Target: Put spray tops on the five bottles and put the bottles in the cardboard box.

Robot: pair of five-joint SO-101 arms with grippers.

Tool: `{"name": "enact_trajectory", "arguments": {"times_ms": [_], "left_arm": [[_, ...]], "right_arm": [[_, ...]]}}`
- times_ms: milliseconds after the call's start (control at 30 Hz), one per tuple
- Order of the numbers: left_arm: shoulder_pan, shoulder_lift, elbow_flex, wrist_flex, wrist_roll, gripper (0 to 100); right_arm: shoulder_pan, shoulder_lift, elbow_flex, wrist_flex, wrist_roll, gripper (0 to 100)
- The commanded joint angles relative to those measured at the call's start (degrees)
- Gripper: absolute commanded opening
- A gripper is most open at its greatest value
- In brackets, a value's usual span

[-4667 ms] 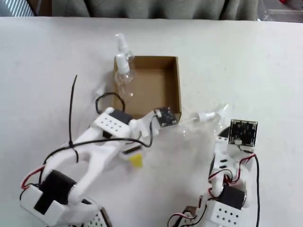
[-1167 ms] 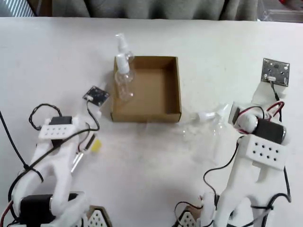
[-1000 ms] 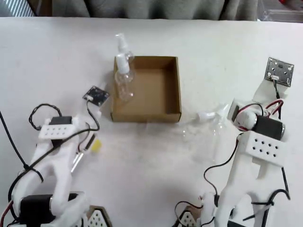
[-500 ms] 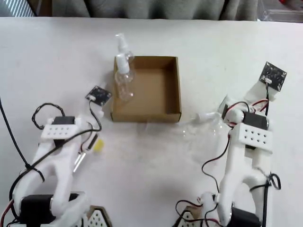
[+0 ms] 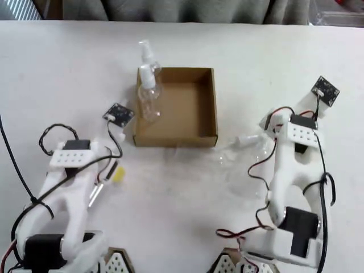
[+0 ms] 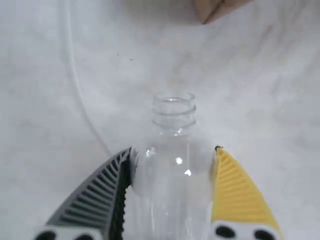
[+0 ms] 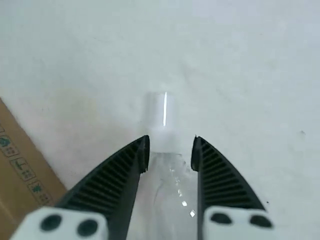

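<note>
right hand [image 7: 170,145] swung in to the lying bottle [image 7: 170,181], grip unclear, left hand [image 6: 173,150] clamps uncapped bottle [image 6: 173,175], base cut off

My gripper [image 6: 172,150] grips a clear bottle [image 6: 173,116] at both sides. The threaded neck is uncapped. A cardboard box [image 6: 214,8] corner lies beyond.

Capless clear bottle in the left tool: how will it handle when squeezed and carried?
The bottle looks thin, clear and empty, so probably light and may flex if the left tool clamps hard. Its smooth round wall sits between ribbed fingers, so it could twist or slip some. Laid down, it would likely roll.
</note>
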Motion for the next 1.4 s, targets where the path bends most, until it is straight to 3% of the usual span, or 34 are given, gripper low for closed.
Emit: {"name": "enact_trajectory", "arguments": {"times_ms": [0, 233, 1000, 1200, 1367], "left_arm": [[0.7, -2.3, 0.1, -0.9, 0.5, 2], [0.7, -2.3, 0.1, -0.9, 0.4, 2], [0.7, -2.3, 0.1, -0.7, 0.4, 2], [0.7, -2.3, 0.1, -0.6, 0.4, 2], [0.7, -2.3, 0.1, -0.6, 0.4, 2]], "right_arm": [[-1.6, 2.7, -5.6, 0.8, -0.4, 12.4], [-1.8, 5.1, -8.5, 4.6, -2.6, 17.4], [-3.2, 22.3, -18.0, 2.9, -3.2, 17.3], [-3.0, 23.3, -19.9, 6.9, -3.1, 5.8], [-3.4, 23.2, -20.2, 9.9, -3.0, 7.3]]}}
